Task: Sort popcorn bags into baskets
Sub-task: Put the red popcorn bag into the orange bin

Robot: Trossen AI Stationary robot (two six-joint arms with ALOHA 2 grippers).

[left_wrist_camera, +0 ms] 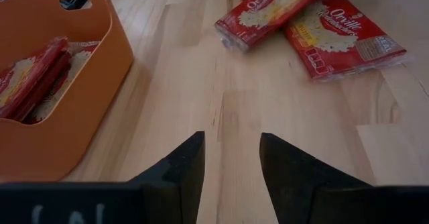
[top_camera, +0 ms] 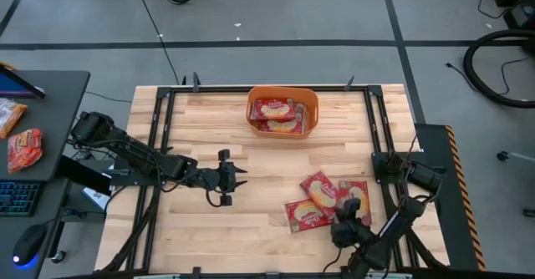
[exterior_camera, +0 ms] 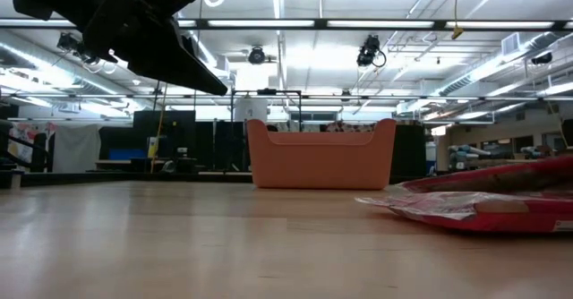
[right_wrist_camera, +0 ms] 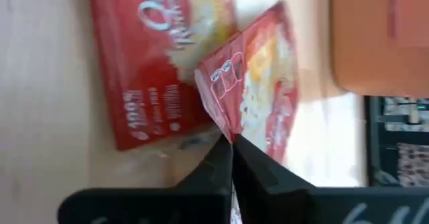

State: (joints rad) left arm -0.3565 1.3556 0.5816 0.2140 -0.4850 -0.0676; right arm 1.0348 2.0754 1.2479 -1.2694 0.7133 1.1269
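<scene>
Left pincer (top_camera: 236, 179): released, hovering over bare desk (top_camera: 209, 120) mid-left, holding nothing.
Right pincer (top_camera: 351, 208): clenched on the corner of a bag (right_wrist_camera: 258, 83), lifted edge-on; fingertips in plain view in front of it.
Loose bags (top_camera: 316, 202): overlapping pile on the desk's right; exact count hard to make out.
Tub (top_camera: 282, 111): far-centre edge, with bags (top_camera: 275, 110) inside, partly hidden by its wall.
</scene>
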